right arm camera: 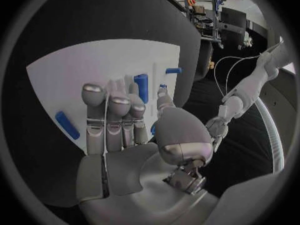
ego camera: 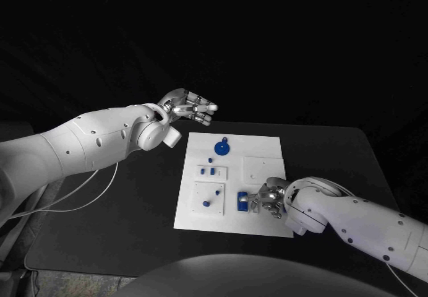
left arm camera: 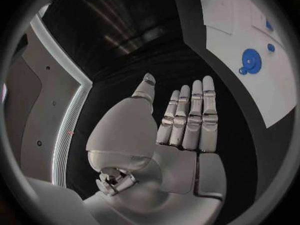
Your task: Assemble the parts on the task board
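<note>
The right robot hand point(ego camera: 270, 197) hovers low over the right side of the white rectangular task board point(ego camera: 263, 151), fingers part-curled and holding nothing. A blue peg-like part point(ego camera: 242, 201) lies just beside its fingertips, towards the robot's left, long axis roughly along the board. The left robot hand point(ego camera: 189, 106), flat and empty, hangs well apart beyond the far corner, so the right looks better placed to take the part.

I see a black table point(ego camera: 133, 210); the white task board point(ego camera: 263, 148) lies flat at its centre, long side running twelve to six o'clock.
</note>
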Controlling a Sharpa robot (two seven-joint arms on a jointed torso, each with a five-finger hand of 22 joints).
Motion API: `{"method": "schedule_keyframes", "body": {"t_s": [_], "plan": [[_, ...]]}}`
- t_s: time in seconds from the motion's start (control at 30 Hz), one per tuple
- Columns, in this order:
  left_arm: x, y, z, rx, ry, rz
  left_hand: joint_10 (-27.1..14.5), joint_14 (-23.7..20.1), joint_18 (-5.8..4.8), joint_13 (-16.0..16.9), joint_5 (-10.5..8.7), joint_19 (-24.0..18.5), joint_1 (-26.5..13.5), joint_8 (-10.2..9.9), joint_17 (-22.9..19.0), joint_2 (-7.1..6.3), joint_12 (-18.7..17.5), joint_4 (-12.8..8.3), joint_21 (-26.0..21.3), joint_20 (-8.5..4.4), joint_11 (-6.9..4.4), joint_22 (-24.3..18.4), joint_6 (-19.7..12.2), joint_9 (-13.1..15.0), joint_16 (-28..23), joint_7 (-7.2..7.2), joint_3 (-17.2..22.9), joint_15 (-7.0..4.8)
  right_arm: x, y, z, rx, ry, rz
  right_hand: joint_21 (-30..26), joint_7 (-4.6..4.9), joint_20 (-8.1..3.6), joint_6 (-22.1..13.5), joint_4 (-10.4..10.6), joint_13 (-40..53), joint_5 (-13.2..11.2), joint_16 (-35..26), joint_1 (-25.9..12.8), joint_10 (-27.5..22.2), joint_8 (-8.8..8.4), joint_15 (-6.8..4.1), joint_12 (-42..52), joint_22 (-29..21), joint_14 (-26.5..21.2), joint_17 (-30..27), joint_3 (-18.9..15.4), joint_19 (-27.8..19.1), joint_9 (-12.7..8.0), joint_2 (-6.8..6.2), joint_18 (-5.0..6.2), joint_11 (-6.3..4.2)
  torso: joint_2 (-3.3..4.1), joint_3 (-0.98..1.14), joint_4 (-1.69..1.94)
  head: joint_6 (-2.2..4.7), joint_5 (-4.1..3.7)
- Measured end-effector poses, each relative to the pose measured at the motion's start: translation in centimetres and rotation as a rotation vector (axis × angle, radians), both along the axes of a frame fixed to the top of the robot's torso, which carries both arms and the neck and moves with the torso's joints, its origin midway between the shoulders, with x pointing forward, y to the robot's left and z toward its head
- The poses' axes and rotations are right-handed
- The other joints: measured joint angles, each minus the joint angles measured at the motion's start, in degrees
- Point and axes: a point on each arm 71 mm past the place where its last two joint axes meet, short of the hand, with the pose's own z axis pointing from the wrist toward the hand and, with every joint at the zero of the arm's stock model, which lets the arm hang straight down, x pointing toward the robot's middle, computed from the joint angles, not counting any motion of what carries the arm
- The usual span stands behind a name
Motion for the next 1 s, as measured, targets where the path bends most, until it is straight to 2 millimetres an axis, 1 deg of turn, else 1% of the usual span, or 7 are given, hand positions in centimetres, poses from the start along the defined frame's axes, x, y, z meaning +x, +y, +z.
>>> {"method": "schedule_keyframes", "body": {"t_s": [0.2, 0.3, 0.43, 0.57, 0.63, 0.67, 1.0], "plan": [[0.0, 0.1, 0.0, 0.002, 0.001, 0.001, 0.00, 0.00, 0.00, 0.00, 0.00, 0.21, 0.00, 0.00, 0.00, 0.00, 0.00, 0.23, 0.23, 0.21, 0.00, -0.07, 0.00, 0.00, 0.00, 0.00, 0.23, 0.00, -0.3, -0.1, 0.1, 0.006, 0.009, 0.031, 0.00, -0.68, -0.01, 0.69, -2.68, 0.00, 0.00, 0.00, 4.47, 0.01, 0.00, 0.00, 0.38, 0.10, 0.00, 0.07, 4.81, -0.01, 6.95, -2.15, 0.00, -0.41, 0.00, 0.02, 0.00, 0.00, -0.04], [0.0, 0.1, 0.0, 0.003, 0.002, 0.001, 0.00, 0.00, 0.00, 0.00, 0.00, 0.21, 0.00, 0.00, 0.00, 0.00, 0.00, 0.23, 0.23, 0.21, 0.00, -0.07, 0.00, 0.00, 0.00, 0.00, 0.23, 0.00, -0.5, 0.0, 0.0, 0.005, 0.013, 0.045, 0.00, -0.97, -0.50, 0.98, -3.36, 0.00, 0.00, 0.00, 5.93, 0.13, 0.00, 0.00, 0.38, 0.23, 0.00, 0.17, 7.71, -0.05, 10.75, -3.00, 0.00, -0.55, 0.00, 0.02, 0.01, 0.00, -0.04], [0.0, 0.1, 0.0, 0.004, 0.003, 0.000, 0.00, 0.00, 0.00, 0.00, 0.00, 0.21, 0.00, 0.00, 0.00, 0.00, 0.00, 0.23, 0.23, 0.21, 0.00, -0.07, 0.00, 0.00, 0.00, 0.00, 0.23, 0.00, -0.5, 0.2, -0.2, 0.001, 0.013, 0.053, 0.21, -0.99, -0.53, 1.00, -3.65, 0.00, 0.00, 0.00, 6.05, 0.21, 0.00, -0.16, 0.38, 0.33, 0.16, 0.28, 9.76, -0.09, 14.00, -3.13, -0.01, -0.62, 0.00, 0.01, 0.03, 0.00, -0.09], [0.0, 0.1, 0.0, 0.005, 0.004, -0.001, 0.00, 0.00, 0.00, 0.00, 0.00, 0.21, 0.00, 0.00, -0.01, 0.00, 0.00, 0.23, 0.23, 0.21, 0.00, -0.07, 0.00, 0.00, 0.00, 0.00, 0.23, 0.00, -0.3, 0.5, -0.5, -0.005, 0.007, 0.053, 0.21, -1.50, -0.53, 1.51, -3.36, 0.00, 0.00, 0.00, 5.72, 0.30, 0.00, -0.31, 0.38, 0.39, 0.10, 0.40, 10.70, -0.09, 15.48, -1.60, 0.00, -0.94, 0.00, 0.00, 0.08, 0.00, -0.17], [0.0, 0.1, 0.0, 0.005, 0.004, -0.002, 0.00, 0.00, 0.00, 0.00, 0.00, 0.21, 0.00, 0.00, 0.00, 0.00, 0.00, 0.23, 0.23, 0.21, 0.00, -0.07, 0.00, 0.00, 0.00, 0.00, 0.23, 0.00, -0.2, 0.6, -0.7, -0.009, 0.005, 0.050, 0.21, -1.51, -0.94, 1.52, -3.93, 0.00, 0.00, 0.00, 5.05, 0.21, 0.00, -0.52, 0.38, 0.39, -0.12, 0.63, 11.89, -0.09, 17.31, -0.93, -0.17, -1.03, 0.01, 0.01, 0.11, 0.00, -0.18], [0.0, 0.0, 0.0, 0.005, 0.004, -0.002, 0.00, 0.00, 0.00, 0.00, 0.00, 0.21, 0.00, 0.00, -0.01, 0.00, 0.00, 0.23, 0.23, 0.21, 0.00, -0.06, 0.00, 0.00, 0.00, 0.00, 0.23, 0.00, -0.1, 0.6, -0.8, -0.011, 0.003, 0.048, 0.22, -1.51, -0.94, 1.52, -4.10, 0.00, 0.00, 0.00, 4.97, 0.22, 0.00, -0.53, 0.38, 0.39, -0.12, 0.64, 12.07, -0.09, 17.69, -0.84, -0.58, -1.03, 0.02, 0.00, 0.13, 0.00, -0.19], [0.0, 0.0, -0.1, 0.007, 0.006, -0.003, 0.00, 0.00, 0.00, 0.00, 0.00, 0.21, 0.00, 0.00, -0.01, 0.00, 0.00, 0.23, 0.23, 0.21, 0.00, -0.12, 0.00, 0.00, 0.00, 0.00, 0.23, 0.00, 0.4, 0.6, -1.6, -0.031, -0.010, 0.024, 0.44, -1.67, -0.94, 1.43, -5.06, 0.00, 0.00, 0.00, 3.54, 0.42, 0.00, -0.72, 0.38, 0.38, 0.08, 0.94, 13.80, -0.09, 20.41, 0.11, -0.54, -1.23, 0.03, -0.03, 0.13, 0.00, -0.07]]}}
